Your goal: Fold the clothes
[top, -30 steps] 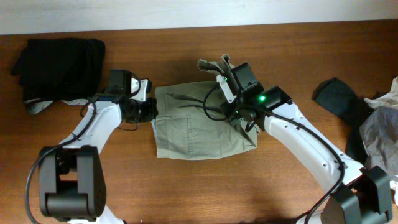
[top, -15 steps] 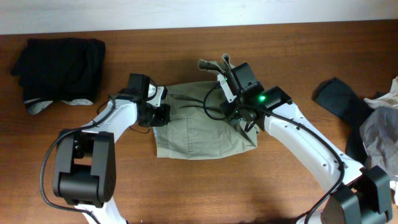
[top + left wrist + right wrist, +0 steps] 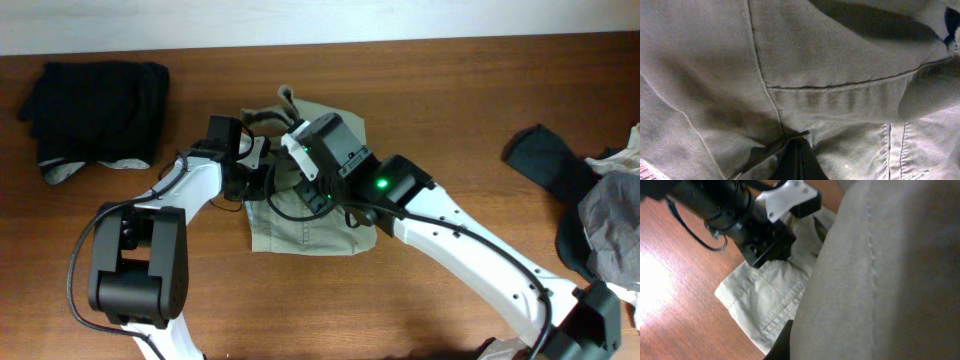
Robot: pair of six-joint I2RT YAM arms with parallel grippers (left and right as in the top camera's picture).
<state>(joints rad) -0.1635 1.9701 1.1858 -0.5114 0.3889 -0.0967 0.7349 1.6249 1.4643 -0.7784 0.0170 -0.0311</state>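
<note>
The pale khaki-olive shorts [image 3: 300,225] lie at the table's middle, their right half lifted and carried over the left. My right gripper [image 3: 318,180] is shut on the shorts' fabric; khaki cloth [image 3: 880,280] drapes over most of the right wrist view. My left gripper [image 3: 255,178] is at the shorts' left edge, its fingers closed on a fold of the fabric [image 3: 795,150]; seams and a hem fill the left wrist view. A black garment [image 3: 95,100] lies folded at the far left.
A dark teal garment [image 3: 545,160] and grey-white clothes [image 3: 610,215] are heaped at the right edge. The left arm's wrist [image 3: 755,225] shows in the right wrist view, just above the shorts' lower-left corner [image 3: 747,305].
My right gripper has swept left with the shorts' right side, folding it over the left half. My left gripper moved right onto the shorts' left edge and stayed there.
</note>
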